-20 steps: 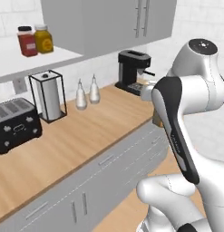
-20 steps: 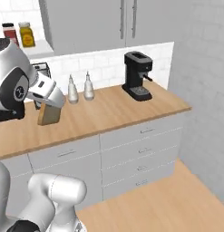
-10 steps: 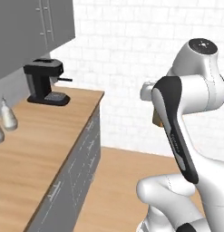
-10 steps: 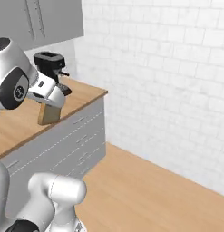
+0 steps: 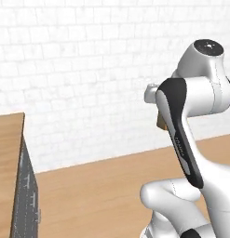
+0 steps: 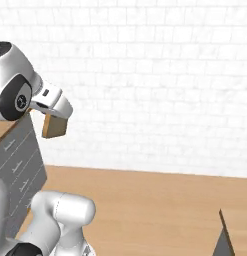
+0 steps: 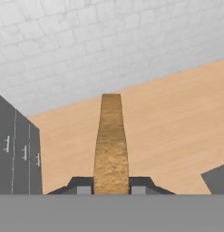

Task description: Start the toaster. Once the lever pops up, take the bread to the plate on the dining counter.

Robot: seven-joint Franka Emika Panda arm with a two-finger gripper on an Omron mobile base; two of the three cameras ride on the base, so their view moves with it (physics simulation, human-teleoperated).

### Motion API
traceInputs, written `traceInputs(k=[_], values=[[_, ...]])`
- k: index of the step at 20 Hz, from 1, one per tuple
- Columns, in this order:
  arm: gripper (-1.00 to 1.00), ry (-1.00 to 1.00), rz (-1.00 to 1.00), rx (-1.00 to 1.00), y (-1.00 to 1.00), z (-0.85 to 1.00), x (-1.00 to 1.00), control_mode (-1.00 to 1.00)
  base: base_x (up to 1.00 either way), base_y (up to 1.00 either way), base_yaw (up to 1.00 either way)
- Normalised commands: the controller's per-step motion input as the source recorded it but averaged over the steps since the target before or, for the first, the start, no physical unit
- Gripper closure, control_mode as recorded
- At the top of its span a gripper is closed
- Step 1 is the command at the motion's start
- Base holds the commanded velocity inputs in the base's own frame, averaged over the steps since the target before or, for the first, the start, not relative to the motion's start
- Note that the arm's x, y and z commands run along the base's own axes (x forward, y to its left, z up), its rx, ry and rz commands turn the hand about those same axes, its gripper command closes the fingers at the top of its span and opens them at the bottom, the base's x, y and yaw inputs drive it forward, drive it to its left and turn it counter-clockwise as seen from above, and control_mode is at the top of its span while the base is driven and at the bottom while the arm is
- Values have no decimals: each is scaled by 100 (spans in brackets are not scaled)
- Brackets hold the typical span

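Base has swung off the kitchen bench (image 5: 7, 153): a second ago toaster and coffee machine were ahead, now just its end at far left, then white brick wall (image 6: 160, 75) and wood floor (image 6: 160, 205). The hand (image 7: 111, 186) stays pinched on the bread (image 7: 110, 145), carried edge-on in the air beside the arm. Judging by this, toasting is done and transport is underway; plate not reached yet.

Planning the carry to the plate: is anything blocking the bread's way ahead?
Nothing visible does. The gripper holds the bread over bare wood floor, facing a white brick wall. Neither the plate nor the dining counter is identifiable.
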Motion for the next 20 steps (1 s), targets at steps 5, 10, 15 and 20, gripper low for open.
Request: traceInputs(k=[5,10,15,20], values=[[100,0,0,0,0,0,0,100,45,0,-73],[100,0,0,0,0,0,0,100,69,17,-64],[100,0,0,0,0,0,0,100,65,69,-55],[100,0,0,0,0,0,0,100,79,51,-56]])
